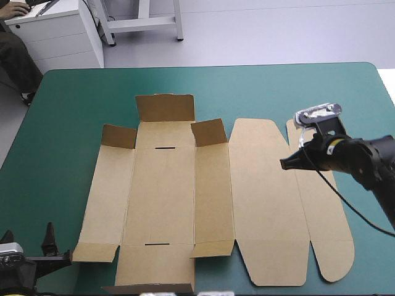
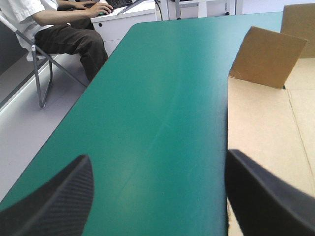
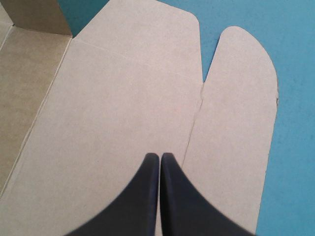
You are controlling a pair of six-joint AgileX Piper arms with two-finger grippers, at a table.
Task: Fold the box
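The box (image 1: pixel 185 197) is lying mostly flat on the teal-green bench (image 1: pixel 68 105), the right hand (image 3: pixel 160 158) hovering pressed together over its lid panel, the left hand (image 2: pixel 157 162) sitting spread off its near-left corner, so a one-sided push could slide the sheet instead of creasing it.

Bright, even light leaves a soft sheen on the teal-green cover (image 2: pixel 162 113).

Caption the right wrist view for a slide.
Shut right end effector over the brown box, spread on the teal-green cover.
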